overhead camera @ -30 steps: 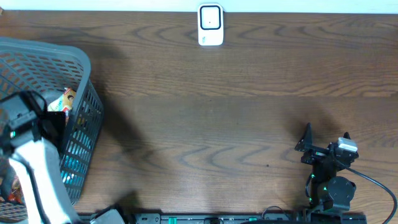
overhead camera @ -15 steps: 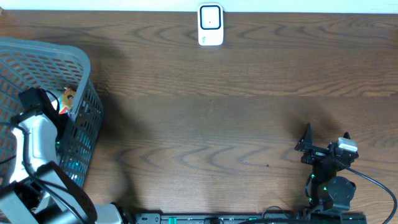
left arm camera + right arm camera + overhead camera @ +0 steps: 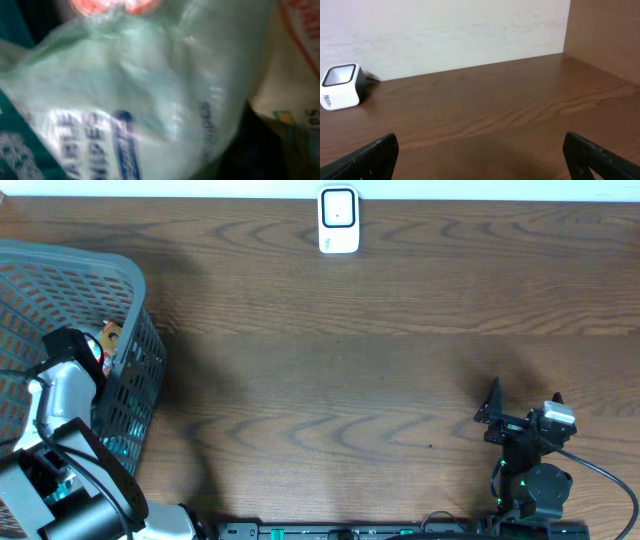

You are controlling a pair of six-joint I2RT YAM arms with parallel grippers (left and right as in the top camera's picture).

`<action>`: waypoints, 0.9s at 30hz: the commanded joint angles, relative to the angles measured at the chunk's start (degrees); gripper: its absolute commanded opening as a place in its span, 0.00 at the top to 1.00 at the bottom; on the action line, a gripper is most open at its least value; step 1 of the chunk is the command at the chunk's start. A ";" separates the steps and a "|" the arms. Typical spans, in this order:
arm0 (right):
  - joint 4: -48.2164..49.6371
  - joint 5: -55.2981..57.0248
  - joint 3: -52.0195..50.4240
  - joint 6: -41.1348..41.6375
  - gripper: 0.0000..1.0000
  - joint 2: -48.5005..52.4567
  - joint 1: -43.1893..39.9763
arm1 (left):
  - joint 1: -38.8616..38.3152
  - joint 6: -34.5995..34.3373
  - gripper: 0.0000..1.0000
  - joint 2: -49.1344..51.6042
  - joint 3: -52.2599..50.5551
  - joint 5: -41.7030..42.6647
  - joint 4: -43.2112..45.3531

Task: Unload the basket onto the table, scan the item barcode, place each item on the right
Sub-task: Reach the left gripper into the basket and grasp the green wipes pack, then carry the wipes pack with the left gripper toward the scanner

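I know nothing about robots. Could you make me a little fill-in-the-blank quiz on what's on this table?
The left arm reaches into a grey mesh ____ at the table's left side.
The small scanner by the far edge is ____ in colour.
The right gripper holds nothing; its jaws stand ____.
The left wrist view shows a pale green pack marked ____.
Missing words: basket; white; open; wipes.

Pale green wipes pack (image 3: pixel 150 95), crinkled, blue lettering; white scanner (image 3: pixel 339 220), upright, well apart

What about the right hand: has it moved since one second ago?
No. The right hand keeps its place, as far from the scanner as before.
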 commanded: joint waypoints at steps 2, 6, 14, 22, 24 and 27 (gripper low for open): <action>-0.20 0.68 -0.07 0.85 0.01 -0.24 -0.46 | -0.07 5.51 0.71 0.66 -1.38 -2.89 0.57; -0.20 0.68 -0.07 0.85 0.01 -0.24 -0.46 | -0.07 8.09 0.73 -1.09 -0.37 -2.80 0.52; -0.20 0.68 -0.07 0.85 0.01 -0.24 -0.46 | -0.07 15.26 0.76 -16.13 9.33 -1.73 -3.89; -0.20 0.68 -0.07 0.85 0.01 -0.24 -0.46 | -0.31 15.39 0.76 -35.26 17.18 1.01 -0.48; -0.20 0.68 -0.07 0.85 0.01 -0.24 -0.46 | -0.66 15.37 0.76 -39.17 17.16 4.96 2.47; -0.20 0.68 -0.07 0.85 0.01 -0.24 -0.46 | -2.89 15.34 0.76 -43.08 17.16 13.27 7.21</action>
